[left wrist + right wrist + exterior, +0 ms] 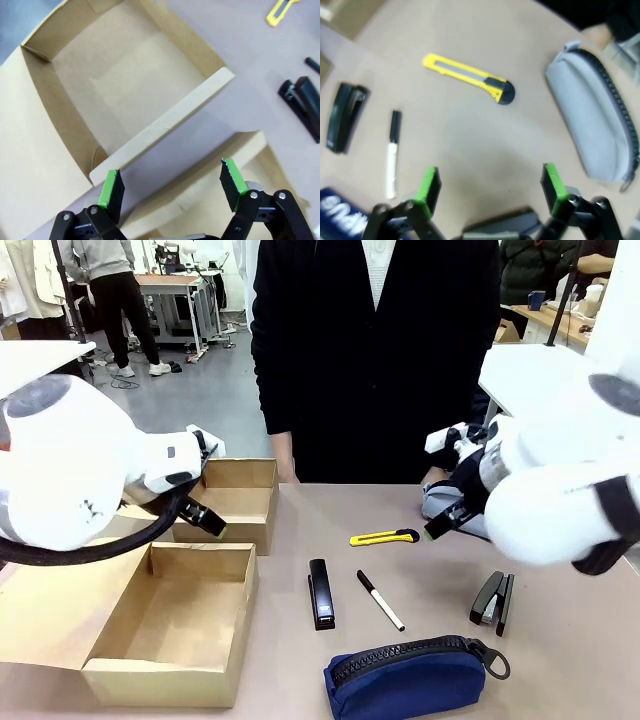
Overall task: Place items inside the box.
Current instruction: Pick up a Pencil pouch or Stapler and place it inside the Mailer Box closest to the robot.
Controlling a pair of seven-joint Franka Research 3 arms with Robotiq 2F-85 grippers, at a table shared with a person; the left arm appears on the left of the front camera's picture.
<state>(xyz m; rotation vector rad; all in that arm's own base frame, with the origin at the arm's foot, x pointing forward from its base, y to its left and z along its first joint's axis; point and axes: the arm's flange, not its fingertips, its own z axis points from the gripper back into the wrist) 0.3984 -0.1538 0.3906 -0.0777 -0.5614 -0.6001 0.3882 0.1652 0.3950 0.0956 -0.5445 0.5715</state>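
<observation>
Between the spread fingers of the right hand [490,182] show bare worktop [470,135] and the dark grey stapler: that hand is open, grips nothing, and hovers over the surface. Just ahead of it the yellow utility knife [470,77] lies flat and alone. It is well apart from the grey pouch [592,115] on one side and from the slim black stapler [345,117] and white marker [392,152] on the other. The navy pouch [405,675] sits at the robot's edge of the worktop.

The knife looks the likeliest first pick. To take it well, I would turn the wrist until the fingers straddle the handle's narrow width near mid-length. Then descend straight and low, since so thin a thing can slide or tip out of a high pinch.

The left hand [172,182], likewise open and empty, hangs above where the near box [160,680] and the far box [245,475] meet; their visible floors are bare. The carry across should steer around that arm before the release.
</observation>
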